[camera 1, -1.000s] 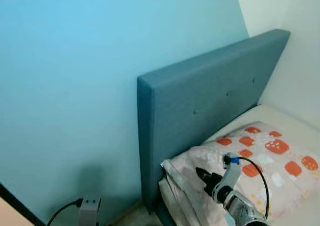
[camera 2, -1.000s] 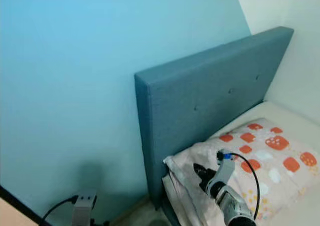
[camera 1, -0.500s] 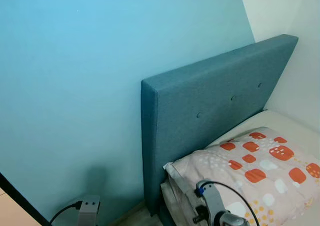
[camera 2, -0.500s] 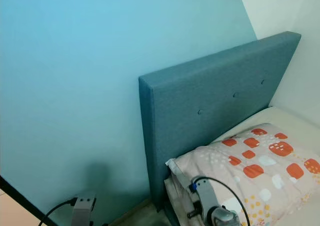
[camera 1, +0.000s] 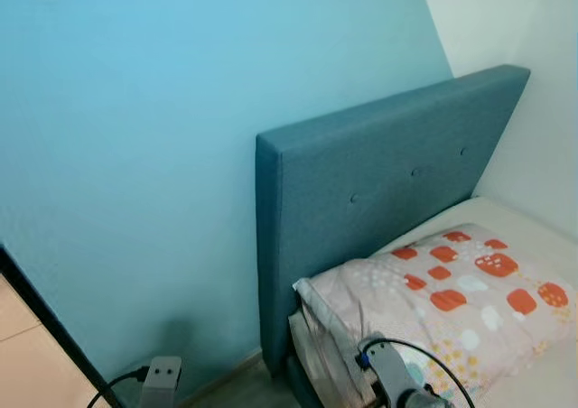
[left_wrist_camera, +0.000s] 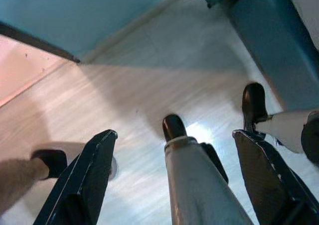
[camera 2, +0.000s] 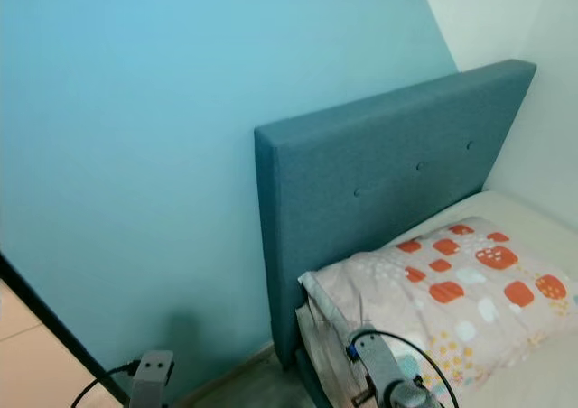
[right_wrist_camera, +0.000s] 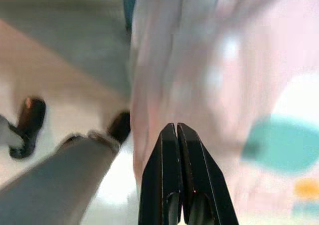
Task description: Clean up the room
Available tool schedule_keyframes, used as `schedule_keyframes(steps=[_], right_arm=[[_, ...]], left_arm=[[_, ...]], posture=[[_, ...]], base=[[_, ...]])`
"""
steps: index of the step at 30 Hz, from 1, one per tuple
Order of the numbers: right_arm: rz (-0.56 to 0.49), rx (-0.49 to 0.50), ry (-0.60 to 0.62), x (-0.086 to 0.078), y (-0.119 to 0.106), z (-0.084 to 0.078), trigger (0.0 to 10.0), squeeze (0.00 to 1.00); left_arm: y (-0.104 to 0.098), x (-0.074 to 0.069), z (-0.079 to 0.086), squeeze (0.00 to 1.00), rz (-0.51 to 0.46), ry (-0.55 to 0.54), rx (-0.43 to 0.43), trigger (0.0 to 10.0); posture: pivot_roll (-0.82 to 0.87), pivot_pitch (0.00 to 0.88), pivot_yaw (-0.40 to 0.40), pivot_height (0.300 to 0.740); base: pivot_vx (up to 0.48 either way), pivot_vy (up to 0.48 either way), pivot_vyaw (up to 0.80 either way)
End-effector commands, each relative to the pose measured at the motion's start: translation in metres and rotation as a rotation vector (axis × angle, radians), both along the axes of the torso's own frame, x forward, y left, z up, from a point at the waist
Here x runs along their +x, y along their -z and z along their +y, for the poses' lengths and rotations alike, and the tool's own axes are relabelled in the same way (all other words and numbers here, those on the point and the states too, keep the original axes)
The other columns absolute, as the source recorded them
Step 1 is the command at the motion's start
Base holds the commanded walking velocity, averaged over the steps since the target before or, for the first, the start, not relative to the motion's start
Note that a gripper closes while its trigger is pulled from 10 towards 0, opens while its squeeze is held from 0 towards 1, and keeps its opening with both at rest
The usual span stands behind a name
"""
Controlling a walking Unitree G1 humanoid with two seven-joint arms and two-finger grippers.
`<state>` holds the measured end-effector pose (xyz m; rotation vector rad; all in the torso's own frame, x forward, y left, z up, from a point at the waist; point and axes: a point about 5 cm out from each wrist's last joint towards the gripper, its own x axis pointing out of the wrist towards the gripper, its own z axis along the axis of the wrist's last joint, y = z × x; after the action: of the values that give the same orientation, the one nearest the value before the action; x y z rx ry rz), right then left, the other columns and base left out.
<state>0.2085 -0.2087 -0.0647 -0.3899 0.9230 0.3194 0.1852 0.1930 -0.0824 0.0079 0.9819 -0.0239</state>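
Right hand [right_wrist_camera: 177,135] pressed together beside the pillow [camera 1: 452,291] (blurred, perhaps touching); left hand [left_wrist_camera: 174,160] spread above the floor [left_wrist_camera: 149,75].

The patterned pink pillow [camera 1: 452,291] lies on the white mattress [camera 1: 515,220], against the blue upholstered headboard [camera 1: 379,191], which stands against the light blue wall [camera 1: 135,173]. The right arm's wrist [camera 1: 397,385] sits before the pillow's near edge; the left arm's grey wrist with black cable [camera 1: 161,375] is left of the headboard.
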Motion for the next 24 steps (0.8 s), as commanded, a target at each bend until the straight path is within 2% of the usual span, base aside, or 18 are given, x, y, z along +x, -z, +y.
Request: schedule_keyframes(steps=[1, 5, 7, 9, 11, 12, 13, 15, 22, 24], right_arm=[[0.062, -0.015, 0.067, -0.017, 0.01, -0.004, 10.0, 0.0], [0.157, 0.003, 0.241, -0.052, 0.026, -0.011, 10.0, 0.0], [0.17, 0.001, 0.245, -0.056, 0.027, -0.012, 10.0, 0.0], [0.21, -0.004, 0.257, -0.07, 0.033, -0.012, 10.0, 0.0], [0.218, -0.005, 0.26, -0.073, 0.034, -0.012, 10.0, 0.0], [0.267, -0.006, 0.295, -0.09, 0.039, -0.012, 10.0, 0.0], [0.267, -0.006, 0.295, -0.09, 0.039, -0.012, 10.0, 0.0], [0.309, -0.003, 0.322, -0.103, 0.043, -0.013, 10.0, 0.0], [0.337, -0.005, 0.346, -0.114, 0.046, -0.011, 10.0, 0.0], [0.332, -0.003, 0.362, -0.114, 0.047, -0.008, 10.0, 0.0]], left_arm=[[0.001, -0.003, 0.0, 0.0, 0.019, 0.011, 0.01, 10.0], [0.001, -0.002, -0.002, 0.0, 0.017, 0.018, 0.006, 10.0], [0.001, -0.002, -0.002, 0.0, 0.018, 0.019, 0.007, 10.0], [0.002, -0.002, -0.003, 0.0, 0.02, 0.023, 0.005, 10.0], [0.002, -0.003, -0.003, 0.0, 0.021, 0.023, 0.005, 10.0], [0.002, -0.003, -0.005, 0.0, 0.023, 0.027, 0.003, 10.0], [0.002, -0.003, -0.005, 0.0, 0.023, 0.027, 0.003, 10.0], [0.003, -0.003, -0.006, 0.0, 0.024, 0.03, 0.001, 10.0], [0.003, -0.004, -0.006, 0.0, 0.025, 0.036, 0.0, 10.0], [0.003, -0.004, -0.006, 0.0, 0.026, 0.041, 0.001, 10.0]], posture=[[-0.01, 0.0, -0.042, 0.74], [-0.02, 0.0, -0.043, 0.74], [-0.02, 0.0, -0.043, 0.74], [-0.02, 0.0, -0.043, 0.74], [-0.02, 0.0, -0.043, 0.74], [-0.03, 0.0, -0.043, 0.74], [-0.03, 0.0, -0.043, 0.74], [-0.02, 0.0, -0.044, 0.74], [-0.03, 0.0, -0.038, 0.74], [-0.03, 0.0, -0.034, 0.74]], base=[[-0.364, 0.0, 0.0], [-0.36, 0.0, 0.0], [-0.356, 0.0, 0.0], [-0.36, 0.0, 0.0], [-0.364, 0.0, 0.0], [-0.36, 0.0, 0.0], [-0.36, 0.0, 0.0], [-0.36, 0.0, 0.0], [-0.36, 0.0, 0.0], [-0.36, 0.0, 0.8]])
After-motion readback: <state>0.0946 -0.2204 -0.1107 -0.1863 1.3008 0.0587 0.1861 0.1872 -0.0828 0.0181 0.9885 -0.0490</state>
